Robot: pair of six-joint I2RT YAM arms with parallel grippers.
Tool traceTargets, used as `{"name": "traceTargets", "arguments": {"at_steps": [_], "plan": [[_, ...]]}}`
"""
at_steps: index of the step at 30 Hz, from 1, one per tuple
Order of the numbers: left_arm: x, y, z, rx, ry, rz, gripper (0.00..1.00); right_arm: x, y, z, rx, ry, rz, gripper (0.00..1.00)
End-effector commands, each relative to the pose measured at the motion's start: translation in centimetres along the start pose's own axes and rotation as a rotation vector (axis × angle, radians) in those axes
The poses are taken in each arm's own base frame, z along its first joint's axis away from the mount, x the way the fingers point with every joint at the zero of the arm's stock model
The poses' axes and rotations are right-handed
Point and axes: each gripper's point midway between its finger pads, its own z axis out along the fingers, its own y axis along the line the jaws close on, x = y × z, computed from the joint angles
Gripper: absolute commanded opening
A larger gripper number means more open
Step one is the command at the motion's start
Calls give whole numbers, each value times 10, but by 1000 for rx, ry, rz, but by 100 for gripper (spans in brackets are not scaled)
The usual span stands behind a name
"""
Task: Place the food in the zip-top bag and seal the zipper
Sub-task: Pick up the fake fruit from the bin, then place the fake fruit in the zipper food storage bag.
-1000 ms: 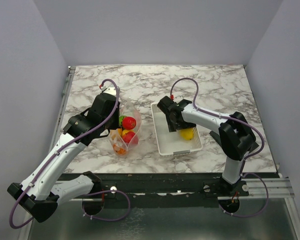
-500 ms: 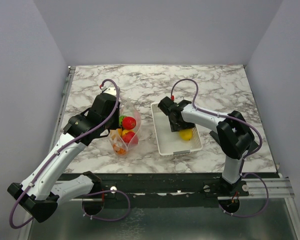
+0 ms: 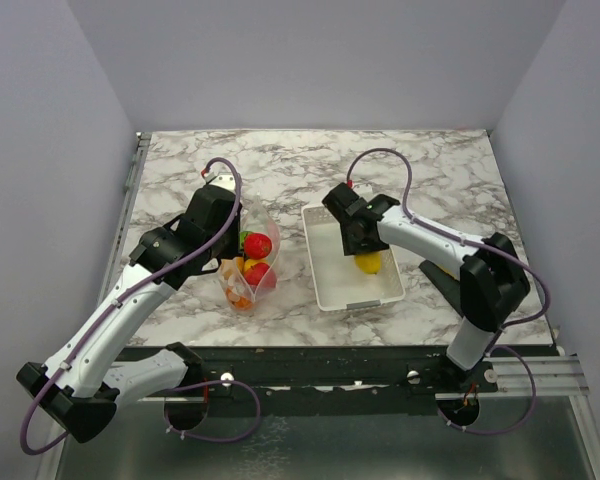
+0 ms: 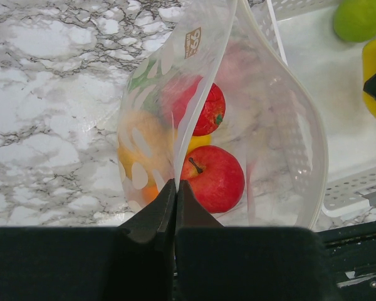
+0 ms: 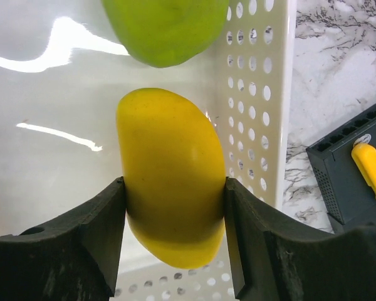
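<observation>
The zip-top bag (image 3: 252, 268) stands open on the marble table and holds two red fruits, a yellow, an orange and a green one. My left gripper (image 4: 175, 188) is shut on the bag's near edge and holds its mouth open; it also shows in the top view (image 3: 236, 238). A red apple (image 4: 214, 177) lies just behind the pinched edge. My right gripper (image 5: 174, 207) is inside the white basket (image 3: 326, 298), shut on a yellow fruit (image 5: 172, 182), which also shows in the top view (image 3: 369, 264). A light green fruit (image 5: 166, 28) lies just beyond it.
The basket's perforated wall (image 5: 263, 94) runs close along the right of my right fingers. A dark box with a yellow tab (image 5: 357, 182) sits on the table beyond that wall. The basket (image 4: 344, 191) lies right beside the bag's open mouth.
My right arm's elbow has swung to the right and its wrist has shifted slightly back with the yellow fruit between the fingers. The left arm and the bag have not moved.
</observation>
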Motion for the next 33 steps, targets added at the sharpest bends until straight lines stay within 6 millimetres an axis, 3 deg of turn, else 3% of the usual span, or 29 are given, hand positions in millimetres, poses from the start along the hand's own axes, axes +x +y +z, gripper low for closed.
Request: {"name": "traceTargets", "arguments": {"at_steps": [1,9,13,28,33], "plan": [[-3,0,1,-4,-8,10,0,-25,9,-44,-168,-59,53,27],[-3,0,0,-1,-10,7,0,-64,34,-134,-514,-216,107,26],[-5,-1,-1,2,-14,3,0,-74,49,-173,-671,-261,110,27],[-9,-3,-7,19,-28,-9,0,-80,125,-284,-1149,-341,95,27],[-9,-3,-8,22,-28,-10,0,-79,149,-300,-1231,-319,120,26]]}}
